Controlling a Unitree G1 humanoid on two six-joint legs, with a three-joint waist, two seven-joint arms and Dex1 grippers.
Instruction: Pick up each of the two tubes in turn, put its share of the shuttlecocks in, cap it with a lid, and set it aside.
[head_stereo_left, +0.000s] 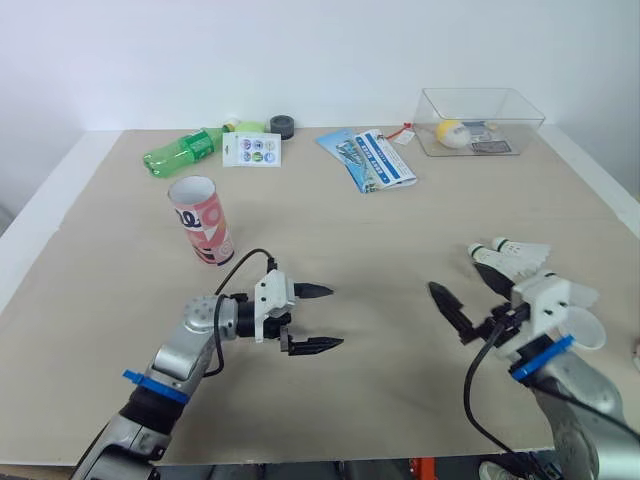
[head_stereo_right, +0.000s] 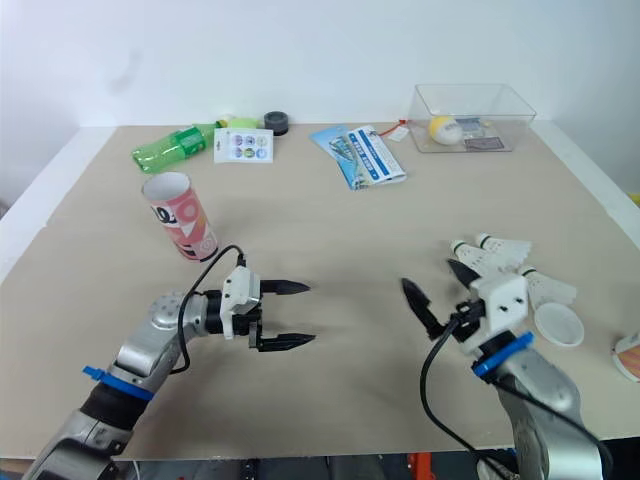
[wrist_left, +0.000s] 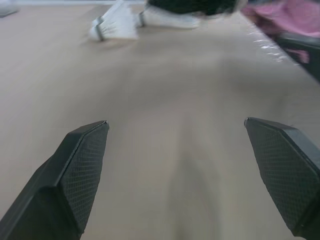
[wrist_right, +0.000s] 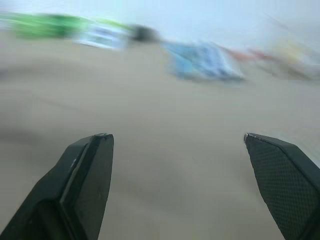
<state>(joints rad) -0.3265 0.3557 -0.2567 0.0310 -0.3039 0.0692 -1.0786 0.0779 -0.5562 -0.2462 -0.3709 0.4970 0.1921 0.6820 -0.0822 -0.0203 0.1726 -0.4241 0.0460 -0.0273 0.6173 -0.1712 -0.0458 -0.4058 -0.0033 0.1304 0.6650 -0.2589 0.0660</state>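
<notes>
A pink tube (head_stereo_left: 203, 222) stands upright with its top uncapped on the left of the table. My left gripper (head_stereo_left: 335, 317) is open and holds nothing, low over the table to the right of and nearer than the tube. My right gripper (head_stereo_right: 428, 273) is open too, just left of several white shuttlecocks (head_stereo_right: 495, 250) lying on the table; they also show in the left wrist view (wrist_left: 112, 27). A white lid (head_stereo_right: 558, 324) lies beside them. A pinkish object (head_stereo_right: 628, 358) at the right edge is cut off.
Along the far side lie a green bottle (head_stereo_left: 185, 150), a sticker card (head_stereo_left: 252, 149), a black roll (head_stereo_left: 282, 126), a blue brochure (head_stereo_left: 368, 158) and a clear box (head_stereo_left: 478, 135) with a yellow ball. Bare tabletop lies between the two grippers.
</notes>
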